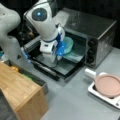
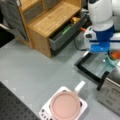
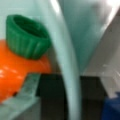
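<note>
Reaching down into the toaster oven [image 1: 100, 35], the arm's fingers [image 1: 61, 50] grasp the teal bowl [image 1: 68, 45].

Teal bowl [image 1: 68, 44], orange carrot [image 3: 20, 67] with green top, pink pan [image 2: 65, 105], silver oven [image 1: 95, 27]

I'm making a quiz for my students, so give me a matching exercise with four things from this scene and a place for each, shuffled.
Things:
1. teal bowl
2. pink pan
3. orange bottle with green cap
4. wooden cabinet

Places:
A. on the white burner
B. a front view's top left
C. inside the open toaster oven
D. close beside the bowl's rim, wrist view

Pairs: 1-C, 2-A, 3-D, 4-B
</note>
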{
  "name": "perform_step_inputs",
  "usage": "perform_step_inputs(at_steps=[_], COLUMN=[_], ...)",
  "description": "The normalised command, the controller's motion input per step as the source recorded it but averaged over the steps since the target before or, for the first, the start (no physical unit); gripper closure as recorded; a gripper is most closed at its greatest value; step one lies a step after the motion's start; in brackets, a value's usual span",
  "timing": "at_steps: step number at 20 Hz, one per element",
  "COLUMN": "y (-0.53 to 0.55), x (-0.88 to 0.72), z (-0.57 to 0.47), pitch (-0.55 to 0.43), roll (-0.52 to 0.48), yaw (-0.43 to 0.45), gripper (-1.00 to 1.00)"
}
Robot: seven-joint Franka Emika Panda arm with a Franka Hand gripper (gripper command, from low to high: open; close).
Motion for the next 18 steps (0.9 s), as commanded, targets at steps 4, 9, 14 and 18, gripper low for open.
perform_step_inputs(at_steps=[4,9,14,18], y=[0.04,0.02,0.03,-0.05], x=[0.05,0.06,0.11,0.18], z=[0.07,0.2,0.24,0.18], pitch=[-0.013,0.031,0.088,0.129], roll=[-0.049,-0.04,-0.045,-0.08], yaw=[-0.04,-0.057,-0.068,-0.011], gripper=[1.0,1.0,1.0,1.0])
